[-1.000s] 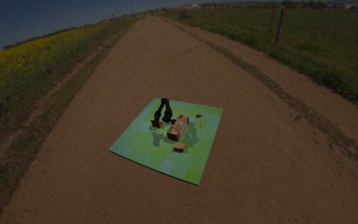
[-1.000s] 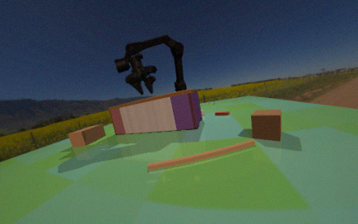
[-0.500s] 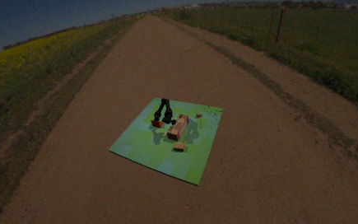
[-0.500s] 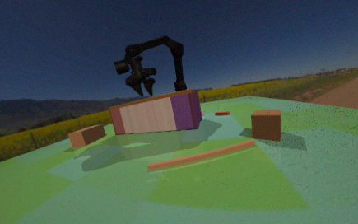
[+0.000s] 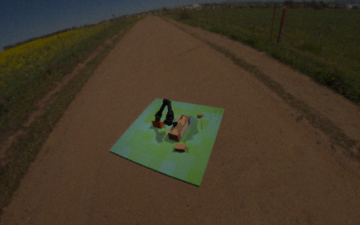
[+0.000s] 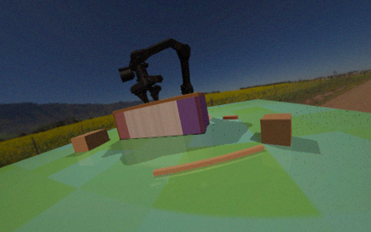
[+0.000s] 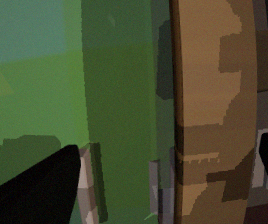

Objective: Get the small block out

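The box (image 5: 182, 123) (image 6: 152, 119) (image 7: 210, 105) stands on the green patchwork table. Its long pale wall with a purple section and a reddish end faces the exterior view. The wrist view looks down on its brown top, right of centre. My gripper (image 6: 150, 100) (image 7: 174, 150) is open and empty, pointing down at the box's far side in the exterior view. In the wrist view one finger is left of the box over green table, the other at the right over the box. I cannot make out the small block or the shelf clearly.
A brown oblong block (image 5: 180, 147) (image 6: 91, 141) lies off one end of the box. A brown cube (image 5: 199, 115) (image 6: 276, 130) and a long thin stick (image 5: 201, 123) (image 6: 210, 160) lie on the pale-walled side. A flat red piece (image 6: 230, 117) lies behind. A pale narrow piece (image 7: 87, 185) shows beside the left finger.
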You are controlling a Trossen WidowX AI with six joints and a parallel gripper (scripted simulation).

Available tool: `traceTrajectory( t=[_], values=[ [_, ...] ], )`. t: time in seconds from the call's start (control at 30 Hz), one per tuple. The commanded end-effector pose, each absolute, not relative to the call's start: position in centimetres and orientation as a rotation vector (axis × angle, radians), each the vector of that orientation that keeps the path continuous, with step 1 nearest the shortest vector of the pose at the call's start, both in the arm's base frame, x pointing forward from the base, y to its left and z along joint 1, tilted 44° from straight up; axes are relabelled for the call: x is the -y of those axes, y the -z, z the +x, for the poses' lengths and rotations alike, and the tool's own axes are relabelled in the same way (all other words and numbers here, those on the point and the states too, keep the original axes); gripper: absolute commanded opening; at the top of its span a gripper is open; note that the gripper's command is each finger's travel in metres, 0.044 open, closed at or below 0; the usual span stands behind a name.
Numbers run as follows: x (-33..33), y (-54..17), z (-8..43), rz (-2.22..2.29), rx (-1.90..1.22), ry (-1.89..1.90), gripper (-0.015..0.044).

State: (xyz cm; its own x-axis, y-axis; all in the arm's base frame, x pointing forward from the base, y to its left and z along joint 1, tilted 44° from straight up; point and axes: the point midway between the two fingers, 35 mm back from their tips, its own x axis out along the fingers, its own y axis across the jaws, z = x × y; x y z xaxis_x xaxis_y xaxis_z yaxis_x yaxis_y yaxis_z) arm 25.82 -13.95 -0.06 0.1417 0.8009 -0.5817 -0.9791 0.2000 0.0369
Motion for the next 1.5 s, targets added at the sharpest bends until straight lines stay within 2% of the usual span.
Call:
traceTrajectory(
  t=[0.0,0.73,1.47],
  values=[
    [13.3,0.6,25.9,-0.385,-0.547,-1.336,0.04],
    [10.9,2.9,26.2,-0.383,-0.543,-1.337,0.04],
    [8.7,0.2,26.9,-0.391,-0.54,-1.336,0.04]
  ],
)
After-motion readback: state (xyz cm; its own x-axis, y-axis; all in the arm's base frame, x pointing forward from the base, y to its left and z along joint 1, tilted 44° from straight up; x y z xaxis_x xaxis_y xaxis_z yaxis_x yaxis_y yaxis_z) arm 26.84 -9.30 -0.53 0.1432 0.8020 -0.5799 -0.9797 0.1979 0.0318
